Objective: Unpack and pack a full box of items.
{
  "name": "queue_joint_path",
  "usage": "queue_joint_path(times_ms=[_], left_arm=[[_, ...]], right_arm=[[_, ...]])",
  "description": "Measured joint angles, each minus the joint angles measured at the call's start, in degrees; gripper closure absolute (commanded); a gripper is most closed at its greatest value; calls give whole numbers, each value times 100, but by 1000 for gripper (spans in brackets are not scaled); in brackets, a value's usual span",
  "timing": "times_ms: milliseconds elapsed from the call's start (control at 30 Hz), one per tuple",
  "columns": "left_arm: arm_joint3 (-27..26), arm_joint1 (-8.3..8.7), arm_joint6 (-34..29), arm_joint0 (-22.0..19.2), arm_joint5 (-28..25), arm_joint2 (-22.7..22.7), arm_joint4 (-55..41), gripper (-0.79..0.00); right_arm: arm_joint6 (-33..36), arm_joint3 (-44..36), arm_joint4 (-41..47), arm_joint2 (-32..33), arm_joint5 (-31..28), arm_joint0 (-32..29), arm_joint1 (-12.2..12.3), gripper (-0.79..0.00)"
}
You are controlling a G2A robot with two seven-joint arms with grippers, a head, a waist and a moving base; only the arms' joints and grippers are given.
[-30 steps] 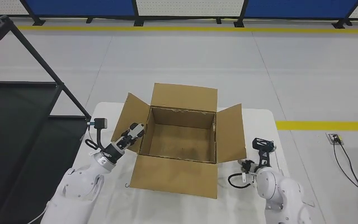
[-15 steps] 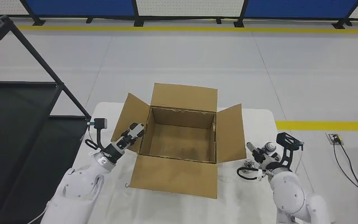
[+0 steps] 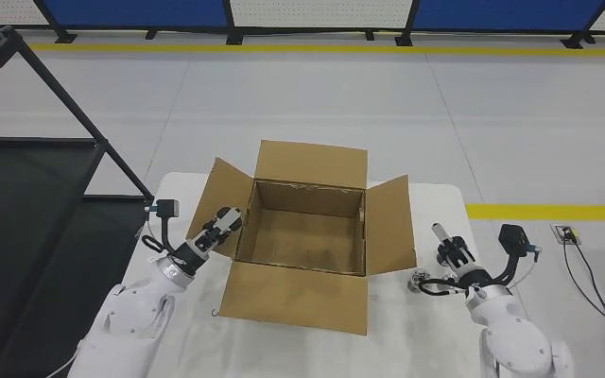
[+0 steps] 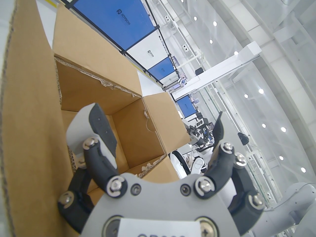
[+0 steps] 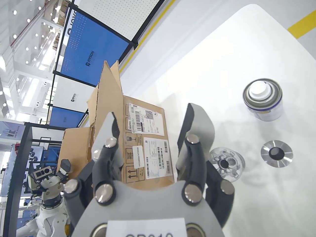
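Observation:
An open cardboard box [image 3: 304, 236] stands mid-table with all flaps spread; its inside looks bare. My left gripper [image 3: 225, 223] sits at the box's left flap [image 4: 27, 114], open, with one fingertip [image 4: 98, 122] just inside the left wall and nothing held. My right gripper [image 3: 446, 249] hovers over the table right of the box, open and empty, facing the labelled box side [image 5: 145, 144]. Near it on the table lie a small can [image 5: 263, 99], a metal disc [image 5: 277, 153] and a clear toothed spool [image 5: 226, 164]. A shiny item [image 3: 417, 279] rests by the right flap.
The white table [image 3: 416, 331] has bare room in front of the box and on its right side. A black frame [image 3: 66, 142] stands off the table's left edge. The table's right edge [image 3: 477, 246] is close to my right arm.
My right arm has risen and its wrist has turned, uncovering a shiny item by the right flap. The left arm and box have not moved.

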Motion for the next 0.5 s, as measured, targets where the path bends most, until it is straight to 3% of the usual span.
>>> queue_joint_path(times_ms=[267,500], left_arm=[[9,-13,-34,-76,21,72,-4,-785],[95,-14,-38,-86,-26,53,-53,-785]], right_arm=[[68,142,90,-119,-40,7,7,0],[462,1178,700,-141,-181,568,73,0]])
